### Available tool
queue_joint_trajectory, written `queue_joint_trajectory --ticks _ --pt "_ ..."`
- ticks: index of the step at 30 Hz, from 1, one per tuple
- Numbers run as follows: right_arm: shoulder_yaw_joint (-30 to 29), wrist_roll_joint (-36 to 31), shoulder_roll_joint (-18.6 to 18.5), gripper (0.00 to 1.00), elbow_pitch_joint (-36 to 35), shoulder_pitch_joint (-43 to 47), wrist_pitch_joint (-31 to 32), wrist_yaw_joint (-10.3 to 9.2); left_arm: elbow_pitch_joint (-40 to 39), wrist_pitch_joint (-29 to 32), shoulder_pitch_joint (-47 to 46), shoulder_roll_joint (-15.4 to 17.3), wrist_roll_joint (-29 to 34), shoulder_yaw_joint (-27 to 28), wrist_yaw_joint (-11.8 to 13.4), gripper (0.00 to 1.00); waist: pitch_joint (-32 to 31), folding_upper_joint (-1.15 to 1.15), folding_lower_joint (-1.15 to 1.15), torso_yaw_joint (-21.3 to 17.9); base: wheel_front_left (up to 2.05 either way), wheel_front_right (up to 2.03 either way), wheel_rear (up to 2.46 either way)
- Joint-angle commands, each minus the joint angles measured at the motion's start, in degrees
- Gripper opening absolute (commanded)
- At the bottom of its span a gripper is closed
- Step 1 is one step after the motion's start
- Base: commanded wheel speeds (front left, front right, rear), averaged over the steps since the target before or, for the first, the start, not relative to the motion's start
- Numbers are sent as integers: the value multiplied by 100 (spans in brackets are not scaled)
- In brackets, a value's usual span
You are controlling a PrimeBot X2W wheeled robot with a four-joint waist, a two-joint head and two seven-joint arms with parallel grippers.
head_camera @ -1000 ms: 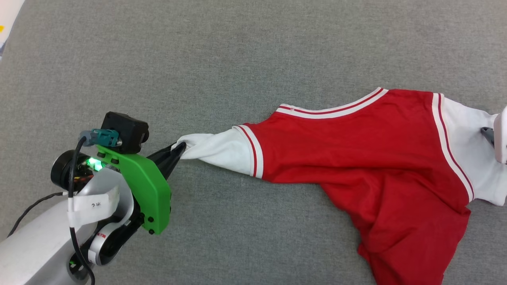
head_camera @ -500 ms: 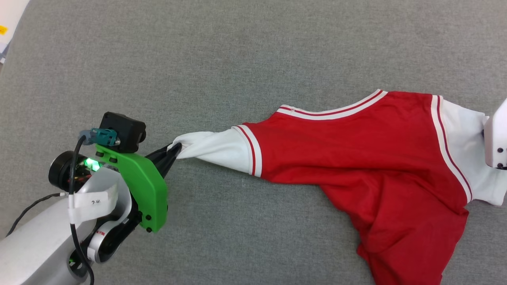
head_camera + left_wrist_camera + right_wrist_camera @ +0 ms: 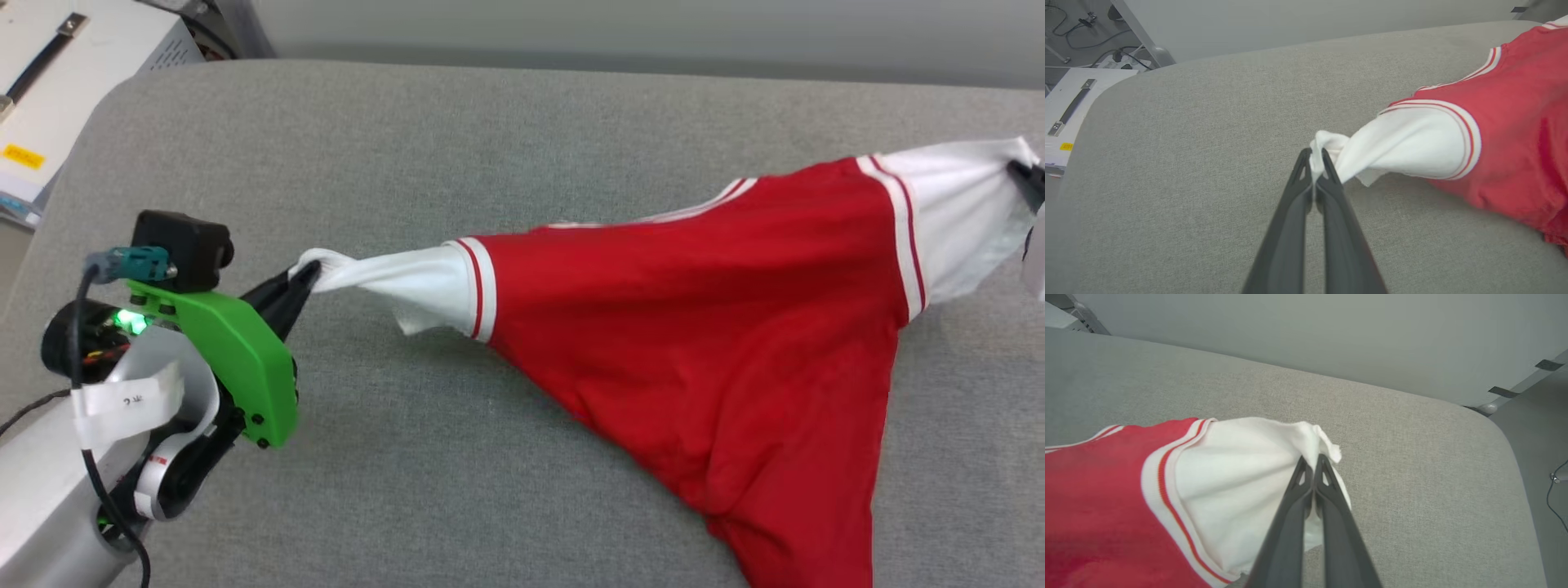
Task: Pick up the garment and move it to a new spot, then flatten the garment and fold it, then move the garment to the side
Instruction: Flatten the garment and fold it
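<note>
The garment, a red jersey T-shirt with white sleeves and striped trim, hangs stretched between my two grippers above the grey padded table. My left gripper is shut on the bunched end of one white sleeve, seen close up in the left wrist view at the gripper. At the head view's right edge my right gripper is shut on the other white sleeve, with the gripper pinching its edge. The red body sags to the table at the lower right. Its printed front is hidden.
The grey table's far edge meets a pale wall. A white cabinet with a black handle stands beyond the table's rounded left corner. Cables lie on the floor there. The table's right corner drops off to the floor.
My right gripper shut on the right sleeve. Both grippers lifted the sleeves, pulling the shirt taut between them. The head camera tilted up, bringing the table's far edge into view.
</note>
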Motion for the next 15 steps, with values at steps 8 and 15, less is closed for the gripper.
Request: queue_joint_trajectory --ticks 8,15 --pt "-3 204 -229 0 -421 -496 -664 1 -10 -326 -246 249 -44 515 133 0 -872 68 0 -260 0 0 0" --pt "-28 318 -353 0 -726 -825 -1060 1 -46 -569 -487 444 -30 954 288 0 -1144 68 0 -339 0 0 0"
